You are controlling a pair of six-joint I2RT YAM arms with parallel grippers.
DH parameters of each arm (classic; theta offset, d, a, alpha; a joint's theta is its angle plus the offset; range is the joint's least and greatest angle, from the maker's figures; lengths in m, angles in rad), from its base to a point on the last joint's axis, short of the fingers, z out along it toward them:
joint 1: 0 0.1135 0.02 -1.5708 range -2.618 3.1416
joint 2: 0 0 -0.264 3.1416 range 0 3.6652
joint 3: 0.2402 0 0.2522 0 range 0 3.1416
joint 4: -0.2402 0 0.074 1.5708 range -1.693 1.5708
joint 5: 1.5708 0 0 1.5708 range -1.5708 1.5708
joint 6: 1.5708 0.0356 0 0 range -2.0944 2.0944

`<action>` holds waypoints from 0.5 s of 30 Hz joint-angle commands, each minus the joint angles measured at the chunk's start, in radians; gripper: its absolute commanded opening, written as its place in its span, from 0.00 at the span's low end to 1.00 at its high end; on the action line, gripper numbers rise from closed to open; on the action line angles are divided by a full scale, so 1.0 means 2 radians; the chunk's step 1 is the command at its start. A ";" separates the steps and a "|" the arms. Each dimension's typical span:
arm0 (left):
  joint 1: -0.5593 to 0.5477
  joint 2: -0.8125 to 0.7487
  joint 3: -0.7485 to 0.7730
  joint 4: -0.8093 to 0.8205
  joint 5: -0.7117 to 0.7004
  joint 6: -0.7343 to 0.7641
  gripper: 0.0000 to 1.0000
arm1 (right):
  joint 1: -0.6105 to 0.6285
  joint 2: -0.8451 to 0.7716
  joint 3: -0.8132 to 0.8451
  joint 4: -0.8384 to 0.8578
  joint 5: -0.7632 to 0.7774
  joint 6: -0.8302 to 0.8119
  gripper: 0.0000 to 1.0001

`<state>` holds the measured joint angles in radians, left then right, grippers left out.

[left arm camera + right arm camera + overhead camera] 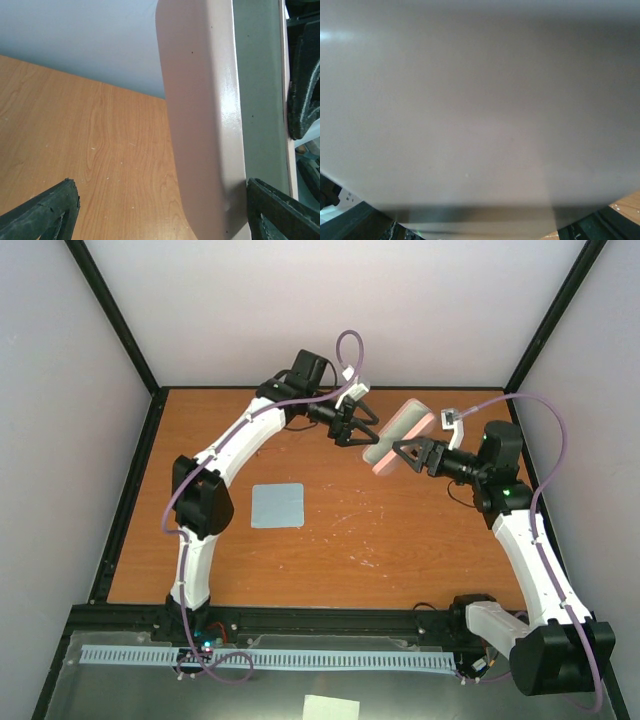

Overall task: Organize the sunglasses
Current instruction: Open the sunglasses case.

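The left arm (pixel 235 440) and right arm (pixel 535 552) are white shells with bulky black joints, each looped by a purple cable (pixel 348 345), ending in black, rough-textured fingers (pixel 47 210); a small green light (pixel 507 492) glows on the right.

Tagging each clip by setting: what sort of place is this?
Probably a lab robot cell, not a home: plain white wall panels in black frame posts enclose an orange wood-grain tabletop, with two white robot arms bolted at its near edge, the right hand gripping a pink oblong case.
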<state>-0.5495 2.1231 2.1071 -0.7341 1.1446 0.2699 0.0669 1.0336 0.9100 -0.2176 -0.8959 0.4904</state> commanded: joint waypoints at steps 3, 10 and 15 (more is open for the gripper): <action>0.013 0.011 0.024 0.016 -0.055 0.021 0.92 | 0.006 -0.021 0.027 0.013 -0.039 -0.004 0.16; 0.021 0.002 0.020 0.025 -0.072 0.025 0.96 | 0.006 -0.019 0.018 0.022 -0.032 0.002 0.16; 0.022 0.000 0.012 0.027 -0.075 0.023 0.97 | 0.006 -0.021 0.018 0.022 -0.030 0.005 0.16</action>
<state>-0.5247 2.1231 2.1162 -0.7052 1.0538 0.2909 0.0681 1.0328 0.9119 -0.2356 -0.8936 0.4950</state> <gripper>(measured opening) 0.964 0.723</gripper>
